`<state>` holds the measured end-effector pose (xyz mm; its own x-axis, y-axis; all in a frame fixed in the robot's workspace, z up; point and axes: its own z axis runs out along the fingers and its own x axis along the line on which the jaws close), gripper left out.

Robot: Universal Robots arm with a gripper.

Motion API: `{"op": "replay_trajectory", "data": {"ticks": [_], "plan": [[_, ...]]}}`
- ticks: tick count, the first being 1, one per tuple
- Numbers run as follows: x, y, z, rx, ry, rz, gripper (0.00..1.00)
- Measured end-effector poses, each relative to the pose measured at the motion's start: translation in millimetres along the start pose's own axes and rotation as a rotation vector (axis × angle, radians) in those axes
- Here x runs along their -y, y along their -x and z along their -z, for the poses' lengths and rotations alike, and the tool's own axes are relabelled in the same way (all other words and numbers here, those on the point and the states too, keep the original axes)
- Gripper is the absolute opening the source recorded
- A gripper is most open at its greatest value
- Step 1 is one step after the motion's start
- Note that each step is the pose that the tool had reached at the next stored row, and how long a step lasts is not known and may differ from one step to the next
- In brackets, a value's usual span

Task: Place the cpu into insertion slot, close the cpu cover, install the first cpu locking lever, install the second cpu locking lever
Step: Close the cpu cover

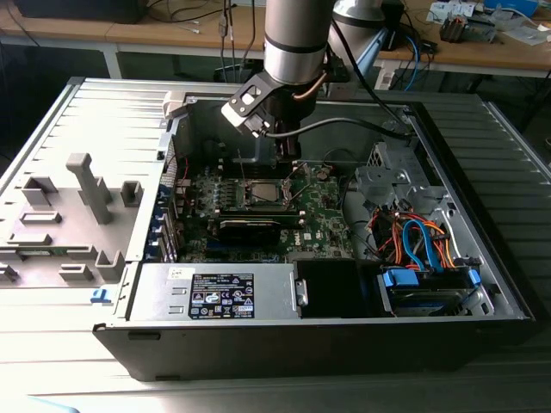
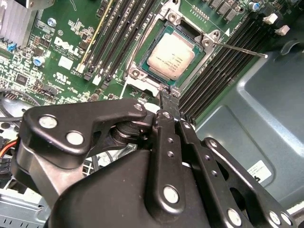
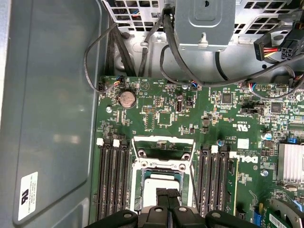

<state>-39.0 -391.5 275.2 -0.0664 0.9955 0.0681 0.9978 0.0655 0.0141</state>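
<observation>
The cpu [image 2: 173,56], a small silvery square chip, lies flat in the insertion slot [image 2: 135,71] on the green board; in the first wrist view the cpu [image 3: 159,186] shows just beyond my fingertips. The cpu cover [image 3: 161,153], a thin metal frame, appears to stand raised at the socket's far side. A thin locking lever [image 2: 240,49] sticks out unlatched over the memory slots. My gripper [image 2: 166,100] is shut with nothing between its black fingers [image 3: 167,197], its tips over the socket's near edge. In the exterior view the gripper [image 1: 292,170] hangs just beside the insertion slot [image 1: 263,191].
The board lies in an open computer case [image 1: 482,215]. Black memory slots [image 3: 113,180] flank the socket on both sides. A silver heatsink [image 3: 290,164], cable bundles [image 3: 142,42] and a drive bay with coloured wires [image 1: 417,241] are nearby. A grey fixture [image 1: 82,185] stands at the exterior view's left.
</observation>
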Motion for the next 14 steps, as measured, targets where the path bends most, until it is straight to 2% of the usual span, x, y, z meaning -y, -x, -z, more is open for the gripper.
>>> {"op": "replay_trajectory", "data": {"ticks": [9,14], "plan": [[-1.0,0.1,0.1,-0.0005,-0.0001,0.0,0.11],[-4.1,0.3,0.1,-0.0005,-0.0001,0.0,0.11]]}}
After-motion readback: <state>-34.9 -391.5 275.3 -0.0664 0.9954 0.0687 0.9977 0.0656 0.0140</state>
